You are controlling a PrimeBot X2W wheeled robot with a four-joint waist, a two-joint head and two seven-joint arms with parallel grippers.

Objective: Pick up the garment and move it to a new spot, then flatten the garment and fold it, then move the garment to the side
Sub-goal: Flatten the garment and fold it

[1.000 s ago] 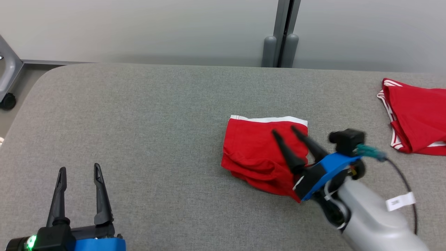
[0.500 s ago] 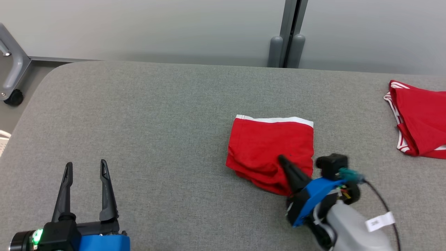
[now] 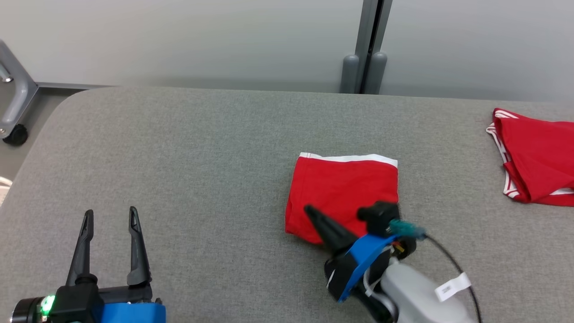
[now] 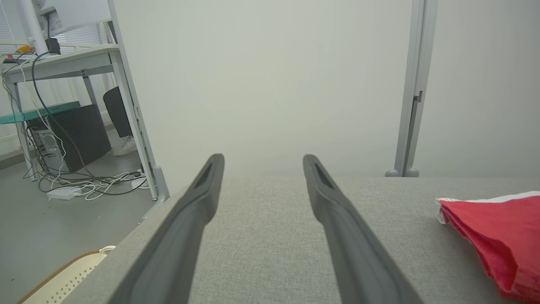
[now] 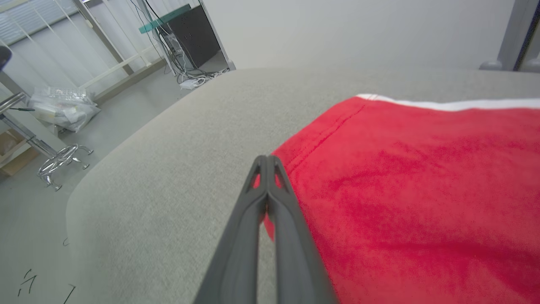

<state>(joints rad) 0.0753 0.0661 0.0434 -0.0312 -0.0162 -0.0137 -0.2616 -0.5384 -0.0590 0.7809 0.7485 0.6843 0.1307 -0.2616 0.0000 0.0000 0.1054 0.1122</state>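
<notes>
The garment point(image 3: 345, 188) is a folded red piece with a white waistband along its far edge, lying flat on the grey padded table point(image 3: 202, 157). My right gripper point(image 3: 310, 211) is shut, fingers pressed together with nothing between them, its tip over the garment's near-left edge. In the right wrist view the closed gripper point(image 5: 265, 160) lies along the left border of the red garment point(image 5: 400, 169). My left gripper point(image 3: 110, 215) stands open over bare table at the lower left, well apart from the cloth. The left wrist view shows its spread gripper point(image 4: 261, 162) and the garment point(image 4: 498, 228) off to the right.
A second red garment with white trim point(image 3: 533, 157) lies at the table's far right edge. Grey partition posts point(image 3: 361, 72) stand behind the table. A wheeled metal frame point(image 3: 13, 112) is on the floor at the left, past the table's rounded corner.
My right gripper has gone from open to shut and drawn back toward the near-left edge of the garment. The left gripper stays open in place. The camera shifted slightly.
</notes>
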